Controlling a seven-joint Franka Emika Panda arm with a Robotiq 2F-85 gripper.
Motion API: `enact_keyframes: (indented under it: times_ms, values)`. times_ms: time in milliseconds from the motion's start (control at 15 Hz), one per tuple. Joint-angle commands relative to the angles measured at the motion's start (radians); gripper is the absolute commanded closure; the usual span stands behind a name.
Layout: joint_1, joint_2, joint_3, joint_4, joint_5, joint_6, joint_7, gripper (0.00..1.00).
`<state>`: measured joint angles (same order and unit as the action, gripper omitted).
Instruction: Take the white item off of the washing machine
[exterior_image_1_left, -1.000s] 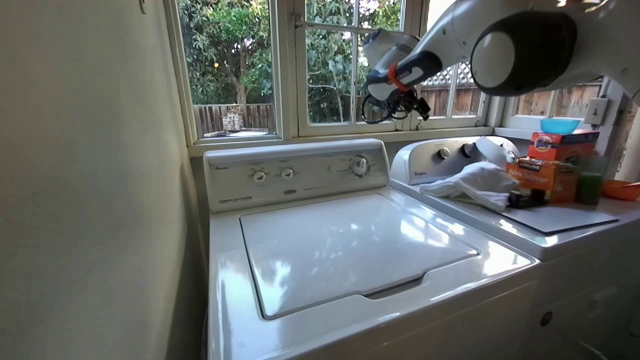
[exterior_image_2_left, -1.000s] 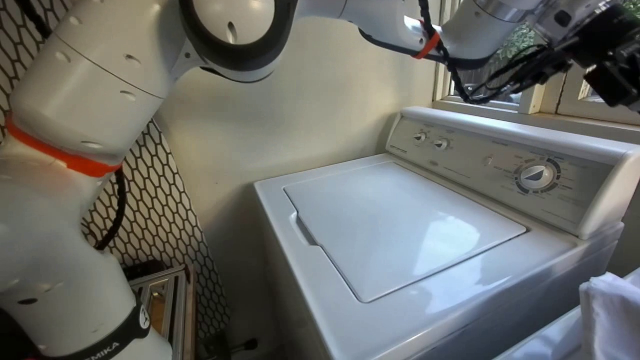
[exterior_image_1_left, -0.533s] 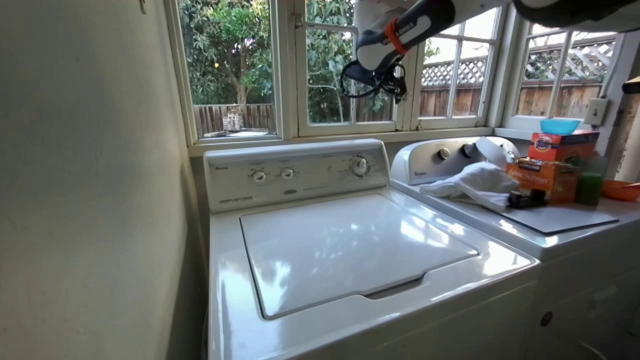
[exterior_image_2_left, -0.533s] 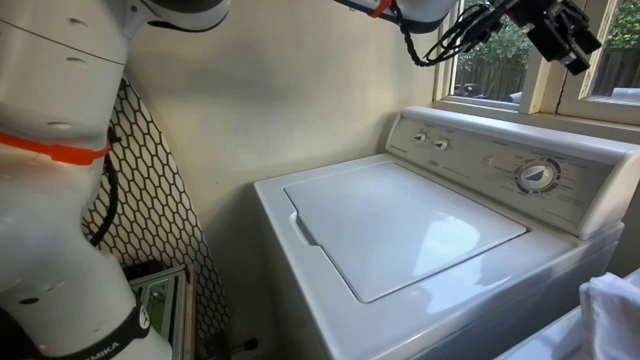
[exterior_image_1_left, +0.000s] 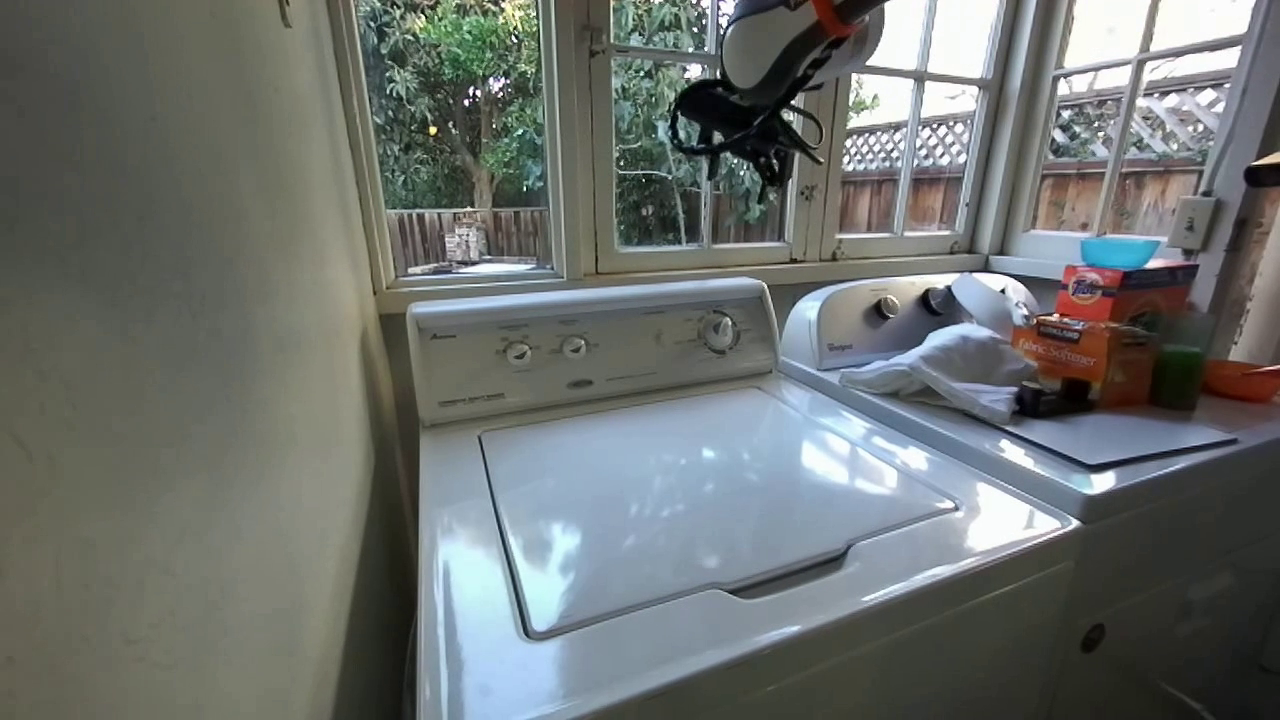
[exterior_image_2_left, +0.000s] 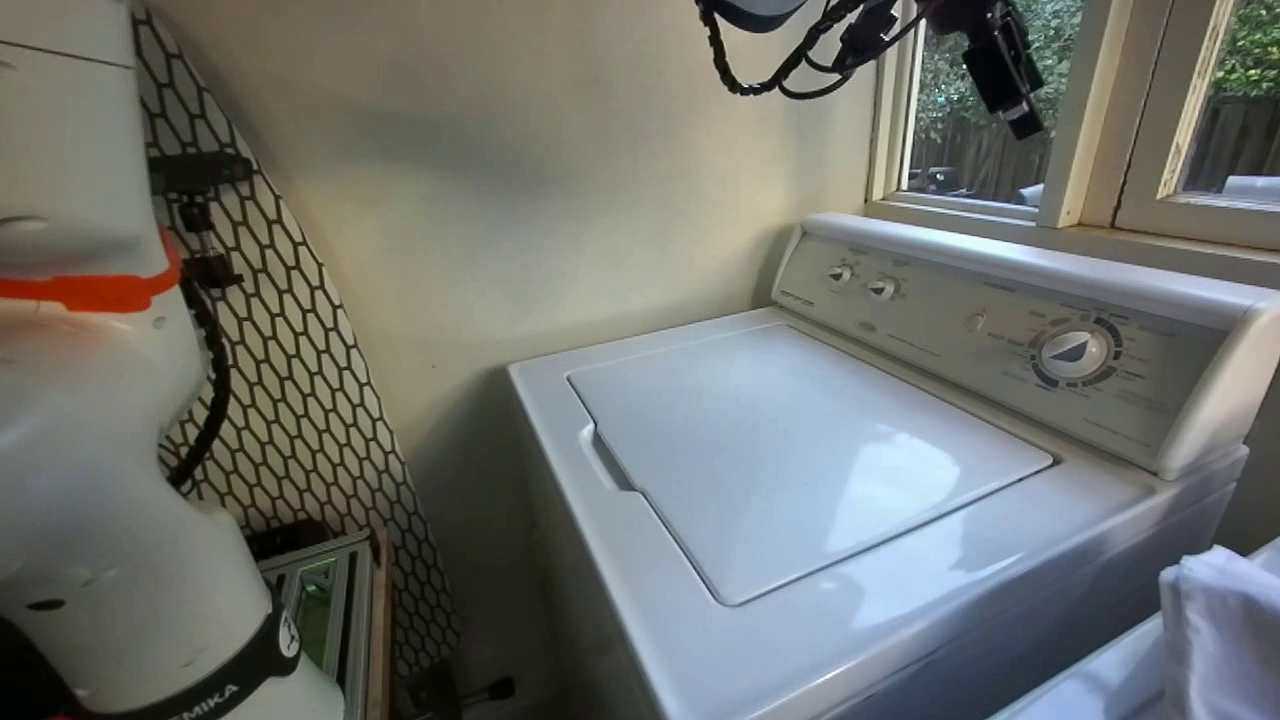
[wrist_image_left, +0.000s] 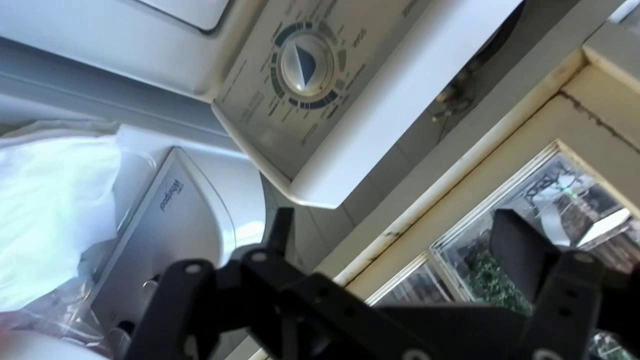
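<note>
My gripper stands wide open, nothing between its 2 fingers, well above the Whirlpool panel and off to its side. The white cloth (my likely target) lies slumped in front of that panel, on the washing machine. Gripping deep could pinch the clear plastic near the panel too; dragging sideways could sweep along the small dark object — or nudge the fabric softener box — forward of it. Windows behind the panel glaze the neighbouring machine with daylight, glare that may muddle my depth.
</note>
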<state>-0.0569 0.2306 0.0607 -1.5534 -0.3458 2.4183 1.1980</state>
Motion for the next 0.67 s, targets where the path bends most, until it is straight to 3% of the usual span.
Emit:
enact_keyframes:
  times_ms: [0, 133, 200, 333, 600]
  values:
    - [0.0, -0.135, -0.004, -0.244, 0.226, 0.114, -0.26, 0.0]
    - [-0.055, -0.177, 0.061, -0.345, 0.335, 0.145, -0.42, 0.0]
    - [0.025, -0.096, -0.024, -0.199, 0.258, 0.092, -0.31, 0.0]
    - [0.011, -0.13, -0.007, -0.274, 0.307, 0.116, -0.387, 0.0]
    - [0.007, -0.152, -0.001, -0.306, 0.309, 0.123, -0.401, 0.0]
